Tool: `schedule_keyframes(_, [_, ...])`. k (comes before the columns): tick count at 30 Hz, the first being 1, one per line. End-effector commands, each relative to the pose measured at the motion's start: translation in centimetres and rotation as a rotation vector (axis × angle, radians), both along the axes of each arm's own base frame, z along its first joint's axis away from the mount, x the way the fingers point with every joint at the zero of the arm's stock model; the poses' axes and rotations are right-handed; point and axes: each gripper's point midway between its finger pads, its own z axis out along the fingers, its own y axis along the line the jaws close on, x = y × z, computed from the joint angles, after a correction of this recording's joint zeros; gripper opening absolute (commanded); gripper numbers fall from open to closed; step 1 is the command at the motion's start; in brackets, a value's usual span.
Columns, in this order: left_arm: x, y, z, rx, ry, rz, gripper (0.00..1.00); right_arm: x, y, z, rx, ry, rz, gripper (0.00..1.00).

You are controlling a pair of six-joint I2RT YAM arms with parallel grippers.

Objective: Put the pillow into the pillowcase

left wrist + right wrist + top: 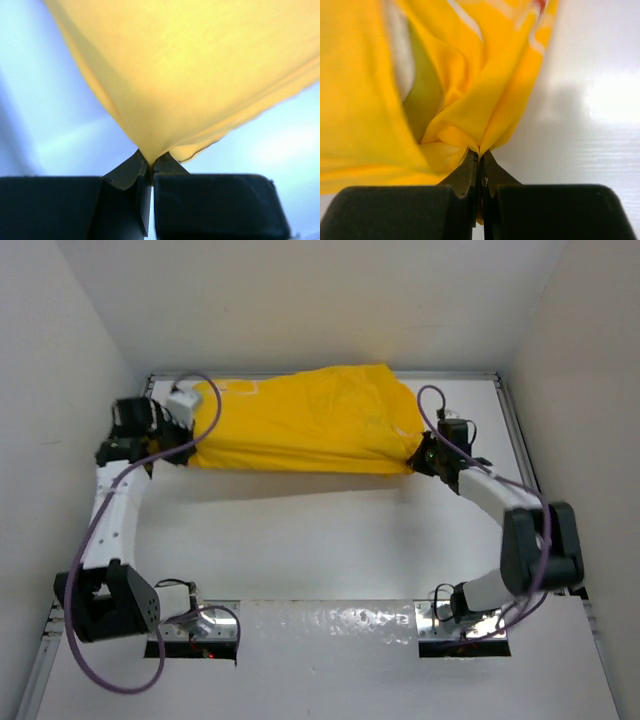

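The yellow pillowcase [305,420] hangs plump and stretched between both grippers above the far part of the table. My left gripper [183,447] is shut on its left corner; in the left wrist view the pillowcase [190,75] runs into my left gripper [150,162]. My right gripper [420,457] is shut on its right end; in the right wrist view the bunched pillowcase [465,90] meets my right gripper [480,152]. A pale strip [400,55] shows in a gap of the fabric there, which may be the pillow. Otherwise the pillow is hidden.
The white table [320,540] is walled in by white panels on the left, right and back. A white board [330,660] with crinkled foil covers the near edge between the arm bases. Purple cables loop along both arms.
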Motion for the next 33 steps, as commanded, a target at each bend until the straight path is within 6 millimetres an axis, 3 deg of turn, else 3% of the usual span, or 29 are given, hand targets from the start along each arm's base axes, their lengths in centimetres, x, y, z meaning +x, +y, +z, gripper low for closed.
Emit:
schedule_keyframes(1, [0.2,1.0,17.5,0.045,-0.404,0.005,0.00,1.7,-4.1,18.0,-0.128,-0.466,-0.127,0.00])
schedule_keyframes(2, [-0.4,0.4,20.2,0.041,-0.453,-0.021,0.00,1.4,-4.4,22.6,-0.134,-0.569,-0.135,0.00])
schedule_keyframes(3, [-1.4,0.0,25.4,0.058,-0.561,-0.028,0.00,0.4,-4.6,25.6,-0.138,-0.626,-0.143,0.00])
schedule_keyframes(4, [-2.5,-0.4,26.9,0.053,-0.579,-0.026,0.00,-0.7,-5.0,28.4,-0.148,-0.682,-0.156,0.00])
schedule_keyframes(5, [-4.2,-0.6,31.4,0.079,-0.684,-0.017,0.00,-2.8,-5.2,34.2,-0.152,-0.806,-0.161,0.00])
schedule_keyframes(6, [-5.2,-0.7,33.2,0.077,-0.722,0.006,0.00,-4.2,-5.3,35.6,-0.162,-0.811,-0.156,0.00])
schedule_keyframes(7, [-7.4,-0.8,35.9,0.100,-0.791,0.029,0.00,-6.7,-5.5,39.9,-0.163,-0.909,-0.159,0.00])
schedule_keyframes(10, [-11.1,-1.1,38.7,0.121,-0.876,0.063,0.00,-10.3,-5.4,43.3,-0.155,-0.967,-0.138,0.00])
schedule_keyframes(14, [-13.4,-0.9,39.1,0.140,-0.905,0.104,0.00,-15.1,-5.9,44.3,-0.162,-0.994,-0.145,0.00])
schedule_keyframes(20, [-14.8,-2.2,35.8,0.132,-0.817,0.033,0.00,-18.8,-7.0,43.1,-0.178,-0.996,-0.188,0.00])
schedule_keyframes(24, [-15.7,-3.4,34.5,0.109,-0.779,-0.026,0.00,-19.7,-7.4,42.2,-0.184,-0.993,-0.205,0.00])
schedule_keyframes(29, [-17.6,-4.0,35.4,0.117,-0.818,-0.037,0.00,-20.1,-6.9,42.7,-0.176,-0.975,-0.174,0.00])
schedule_keyframes(33, [-19.7,-4.6,36.0,0.132,-0.856,-0.048,0.00,-21.9,-6.6,44.0,-0.155,-1.016,-0.157,0.00])
